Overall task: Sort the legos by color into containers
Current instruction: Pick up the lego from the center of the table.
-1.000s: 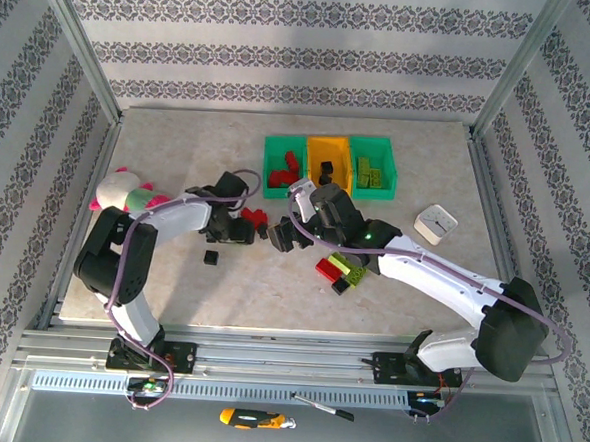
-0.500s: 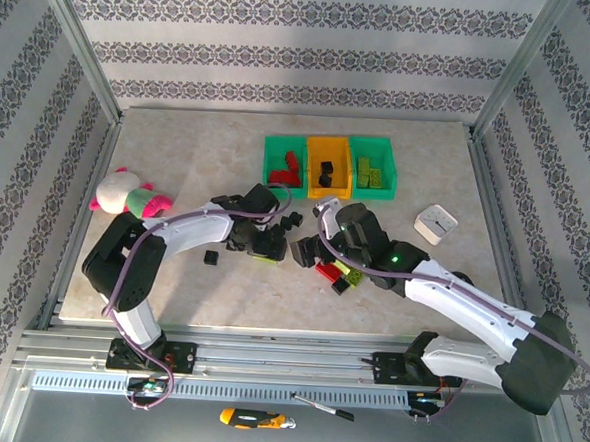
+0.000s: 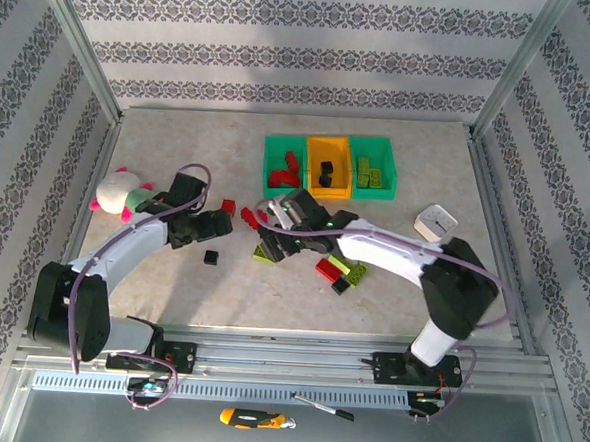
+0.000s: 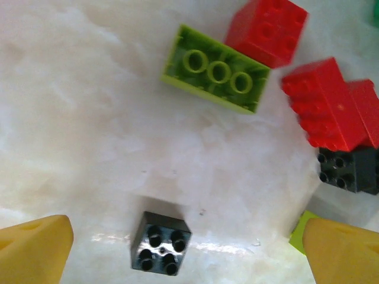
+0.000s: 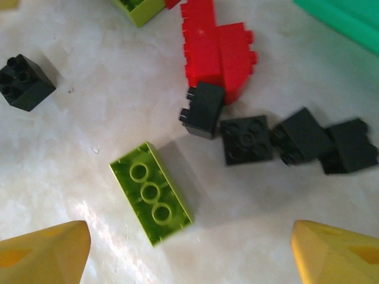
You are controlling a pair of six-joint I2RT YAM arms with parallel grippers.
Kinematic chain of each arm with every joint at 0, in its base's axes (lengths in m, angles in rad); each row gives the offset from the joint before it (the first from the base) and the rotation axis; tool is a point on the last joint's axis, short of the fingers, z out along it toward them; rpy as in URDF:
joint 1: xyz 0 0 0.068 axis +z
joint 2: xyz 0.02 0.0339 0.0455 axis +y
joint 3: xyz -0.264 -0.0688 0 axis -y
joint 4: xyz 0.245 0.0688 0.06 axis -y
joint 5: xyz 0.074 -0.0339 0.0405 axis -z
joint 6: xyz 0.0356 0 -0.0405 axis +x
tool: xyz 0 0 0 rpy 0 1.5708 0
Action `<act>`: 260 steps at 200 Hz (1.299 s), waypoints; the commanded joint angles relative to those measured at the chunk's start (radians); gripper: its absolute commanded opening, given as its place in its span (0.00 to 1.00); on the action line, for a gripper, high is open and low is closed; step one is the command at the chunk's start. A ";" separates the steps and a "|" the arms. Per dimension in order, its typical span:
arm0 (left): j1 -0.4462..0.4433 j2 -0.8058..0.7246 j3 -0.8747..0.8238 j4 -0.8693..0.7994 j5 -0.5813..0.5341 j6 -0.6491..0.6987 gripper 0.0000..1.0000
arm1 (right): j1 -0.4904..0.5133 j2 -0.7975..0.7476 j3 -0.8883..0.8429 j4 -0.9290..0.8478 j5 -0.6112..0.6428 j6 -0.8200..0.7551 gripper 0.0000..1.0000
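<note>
Pale marbled tabletop (image 3: 179, 144) sits inside walls papered in grey patterned bands. From above, the right arm (image 3: 393, 252) lies across the middle and covers the black legos beside its wrist. The contents of the three joined containers (image 3: 328, 166) at the far centre show as distinct red, black and lime bricks. In the right wrist view a green bin corner (image 5: 349, 18) is cut off at the far right edge and a lime piece (image 5: 139, 9) at the top edge. In the left wrist view a lime corner (image 4: 301, 231) is half hidden behind a yellow fingertip (image 4: 343, 254).

Half a second ago the left gripper (image 3: 220, 222) hung over the lime brick (image 3: 265, 253) near the centre. It has since drawn back left, toward the plush toy (image 3: 121, 192). The right gripper (image 3: 274, 238) has swung left to stand over that brick, which has not moved.

The left gripper (image 4: 189, 254) is spread wide and empty; a lone black brick (image 4: 161, 241) lies on the table between its fingertips, clear of both. The right gripper (image 5: 189, 254) is also wide apart and empty, with the lime brick (image 5: 151, 192) on the table ahead of it, touching neither finger.

That brick is long, with three open rings on its upturned face. Just beyond it stand studded red bricks (image 5: 216, 56), with four small black bricks (image 5: 249, 139) in a touching row. A loose cluster (image 3: 340, 269) of red, lime and black lies to the near right.
</note>
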 commanded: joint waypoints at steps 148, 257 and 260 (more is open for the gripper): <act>0.095 -0.038 -0.062 0.070 0.112 -0.071 0.99 | 0.038 0.313 0.221 -0.164 -0.072 -0.053 0.63; 0.072 -0.053 -0.092 0.235 0.251 -0.027 0.99 | 0.024 0.070 0.105 -0.133 0.039 0.020 0.30; 0.067 -0.053 -0.096 0.247 0.255 -0.026 0.99 | 0.020 0.055 0.093 -0.130 0.044 0.026 0.29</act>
